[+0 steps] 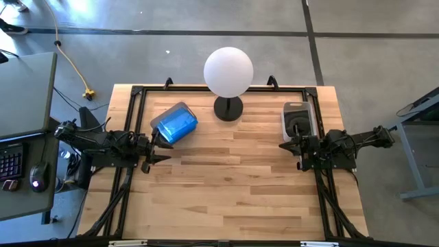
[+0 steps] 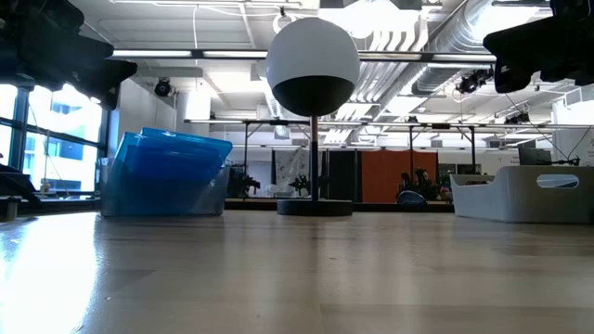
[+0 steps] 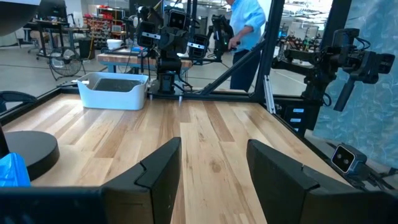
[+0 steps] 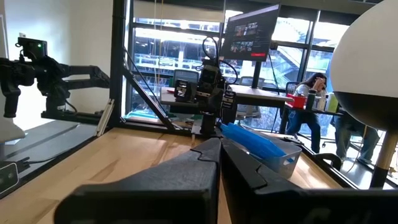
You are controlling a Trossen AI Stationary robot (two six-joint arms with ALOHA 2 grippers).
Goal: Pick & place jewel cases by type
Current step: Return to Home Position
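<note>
"Checking sort status: any case left loose?"
"None seen. Translucent blue square plastic jewel cases (image 1: 177,123) sit binned beside my left gripper (image 1: 163,149), which is parted and empty. Glossy dark cases (image 1: 299,125) sit binned beside my right gripper (image 1: 288,145), which is closed and empty."

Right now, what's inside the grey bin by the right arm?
A dark jewel case lies in the grey bin. Anything under it is covered, so I cannot count them.

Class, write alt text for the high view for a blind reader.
Top-down: a wooden table with blue jewel cases in a bin left, dark cases in a grey bin right, a white globe lamp between. The left gripper and right gripper wait beside their bins.
</note>
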